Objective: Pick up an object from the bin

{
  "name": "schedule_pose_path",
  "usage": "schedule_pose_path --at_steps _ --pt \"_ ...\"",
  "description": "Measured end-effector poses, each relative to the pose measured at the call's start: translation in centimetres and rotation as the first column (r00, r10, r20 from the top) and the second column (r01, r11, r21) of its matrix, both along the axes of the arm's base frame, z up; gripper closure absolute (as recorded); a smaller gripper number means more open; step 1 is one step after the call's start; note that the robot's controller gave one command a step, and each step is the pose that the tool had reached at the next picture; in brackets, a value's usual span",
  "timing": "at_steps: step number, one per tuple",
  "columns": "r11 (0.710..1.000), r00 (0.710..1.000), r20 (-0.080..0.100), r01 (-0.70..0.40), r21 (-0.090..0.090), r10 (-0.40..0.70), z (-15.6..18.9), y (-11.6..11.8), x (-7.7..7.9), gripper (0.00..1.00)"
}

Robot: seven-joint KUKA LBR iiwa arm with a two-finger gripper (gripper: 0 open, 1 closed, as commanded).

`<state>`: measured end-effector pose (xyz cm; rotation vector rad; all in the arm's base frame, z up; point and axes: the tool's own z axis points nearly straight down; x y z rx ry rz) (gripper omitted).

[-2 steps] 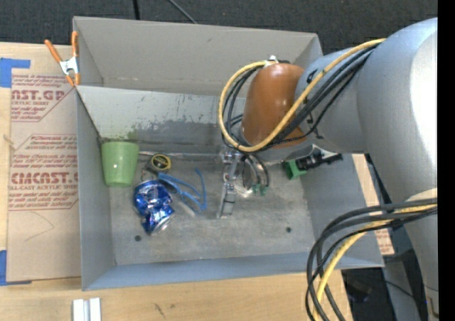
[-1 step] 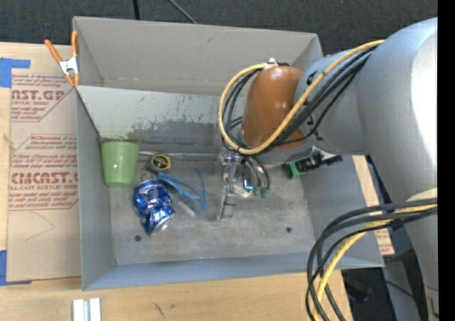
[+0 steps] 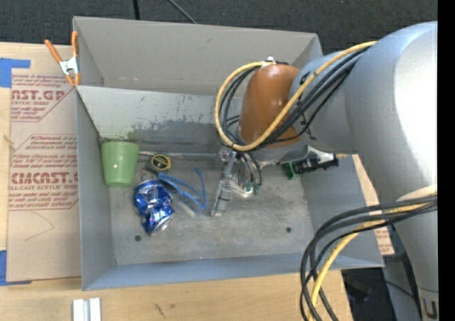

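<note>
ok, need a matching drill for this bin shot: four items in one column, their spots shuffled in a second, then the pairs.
Things:
1. green plastic cup
2. crushed blue metal can
3. thin blue wire loop
4. green-and-black pen-like stick

Places:
A. right of the tool
B. against the left wall of the grey metal bin
C. on the floor, just left of the tool
D. on the floor, just in front of the cup, towards the near wall

Pairs: 1-B, 2-D, 3-C, 4-A
</note>
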<state>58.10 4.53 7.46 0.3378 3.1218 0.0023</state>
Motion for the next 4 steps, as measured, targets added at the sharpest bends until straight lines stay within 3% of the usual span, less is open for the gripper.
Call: schedule_pose_path --at_steps 1,2,3,4 --pt "1.000 1.000 0.005 0.020 0.000 -0.020 4.9 -0.5 0.2 0.00" --pt "0.992 0.992 -0.003 -0.127 -0.003 0.127 -0.2 -6.5 0.4 0.00" --pt "0.992 0.992 -0.001 -0.129 -0.001 0.129 0.0 -6.2 0.5 1.00" --pt "0.990 0.990 0.011 -0.140 -0.003 0.140 -0.2 -6.4 -0.8 1.00"
